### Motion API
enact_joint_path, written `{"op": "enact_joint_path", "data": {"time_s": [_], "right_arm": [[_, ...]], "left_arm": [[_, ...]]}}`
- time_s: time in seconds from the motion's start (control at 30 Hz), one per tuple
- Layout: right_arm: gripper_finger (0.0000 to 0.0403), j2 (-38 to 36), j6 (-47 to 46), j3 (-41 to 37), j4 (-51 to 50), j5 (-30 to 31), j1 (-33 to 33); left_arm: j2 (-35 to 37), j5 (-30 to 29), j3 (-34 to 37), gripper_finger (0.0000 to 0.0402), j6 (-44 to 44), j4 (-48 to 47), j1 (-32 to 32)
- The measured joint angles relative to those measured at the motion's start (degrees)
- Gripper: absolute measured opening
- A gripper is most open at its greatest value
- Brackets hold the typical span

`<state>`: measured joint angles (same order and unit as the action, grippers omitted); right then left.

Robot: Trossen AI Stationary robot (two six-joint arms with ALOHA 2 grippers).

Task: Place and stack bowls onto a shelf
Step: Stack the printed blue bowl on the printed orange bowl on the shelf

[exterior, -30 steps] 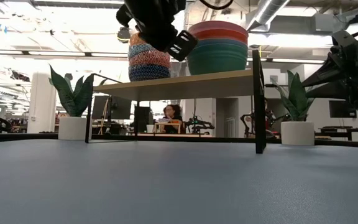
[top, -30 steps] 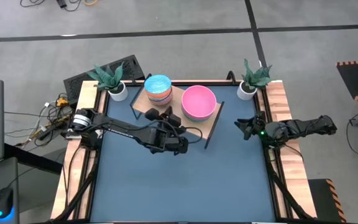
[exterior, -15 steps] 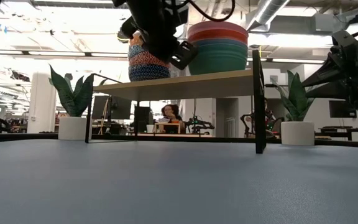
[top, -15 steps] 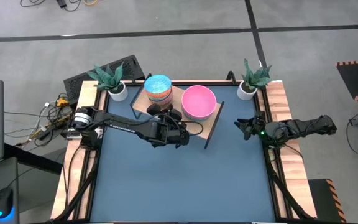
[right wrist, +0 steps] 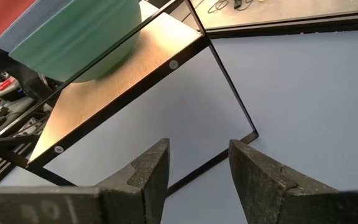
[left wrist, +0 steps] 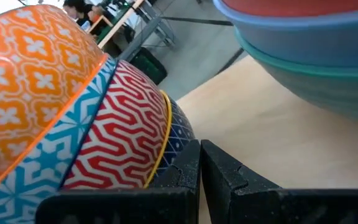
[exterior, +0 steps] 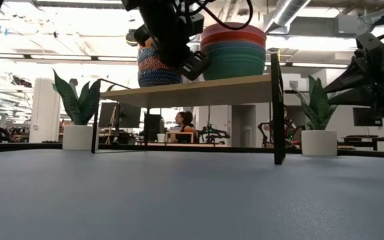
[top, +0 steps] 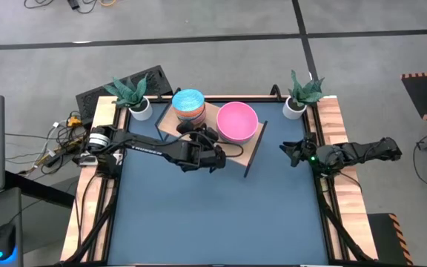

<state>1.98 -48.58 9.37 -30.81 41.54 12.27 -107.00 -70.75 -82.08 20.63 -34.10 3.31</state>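
Two stacks of bowls sit on the shelf, a pale wooden board on thin black legs in the upper middle of the overhead frame. The small patterned stack stands at the shelf's left end, with a light blue bowl on top. The large plain stack stands to its right, with a pink bowl on top. In the low view the patterned stack and the large stack stand close side by side on the board, the large one showing a red rim above blue-grey and green.

The left gripper hangs over the shelf's front edge, just below the gap between the two stacks in the overhead frame. Its jaws are clenched together and hold nothing. In the left wrist view the shut left fingers point along the board, with the patterned stack rising just beside them on one side and the large stack on the other. Whether they touch the patterned stack cannot be told.

The right gripper waits at the right edge of the blue counter, well apart from the shelf. Its jaws stand part open and empty. The right wrist view looks past them towards the shelf's corner and the green bowl.

No loose bowl shows on the counter, so the stacking looks close to done. The left arm is far nearer both stacks.
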Motion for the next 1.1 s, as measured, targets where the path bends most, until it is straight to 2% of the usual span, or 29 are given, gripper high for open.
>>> {"op": "enact_joint_path", "data": {"time_s": [0.13, 0.33, 0.43, 0.6, 0.73, 0.8, 0.97, 1.1], "right_arm": [[0.0191, 0.0, -1.26, -0.05, 0.74, -0.94, -0.01], [0.0187, -0.02, 6.26, -0.22, 11.43, -14.88, 0.02], [0.017, 0.0, 6.22, -0.21, 18.05, -18.72, 0.0], [0.0123, 4.23, 11.28, 3.81, 28.2, -22.28, 0.11], [0.0089, 14.85, 20.1, 12.25, 30.64, -21.85, 0.07], [0.0074, 22.29, 23.76, 17.27, 30.47, -20.52, -0.07], [0.0042, 42.57, 30.87, 31.48, 30.35, -14.51, -0.24], [0.0017, 57.36, 39.52, 43.92, 30.67, -13.99, -0.5]], "left_arm": [[0.0, 4.09, 0.0, 0.0, -0.51, -0.01, 0.91], [1.75, 8.0, -3.14, 0.0, -1.95, -4.28, 7.1], [2.6, 8.59, -7.19, 0.0, 0.31, -11.92, 10.13], [3.33, 8.42, -15.23, 0.0, 12.33, -33.87, 12.36], [3.96, 7.17, -20.43, 0.0, 21.75, -51.09, 13.47], [4.86, 6.86, -21.74, 0.0, 25.45, -56.19, 14.05], [10.12, 8.6, -21.64, 0.0, 24.09, -55.8, 14.86], [15.11, 9.14, -21.62, 0.0, 25.74, -55.85, 16.59]]}}
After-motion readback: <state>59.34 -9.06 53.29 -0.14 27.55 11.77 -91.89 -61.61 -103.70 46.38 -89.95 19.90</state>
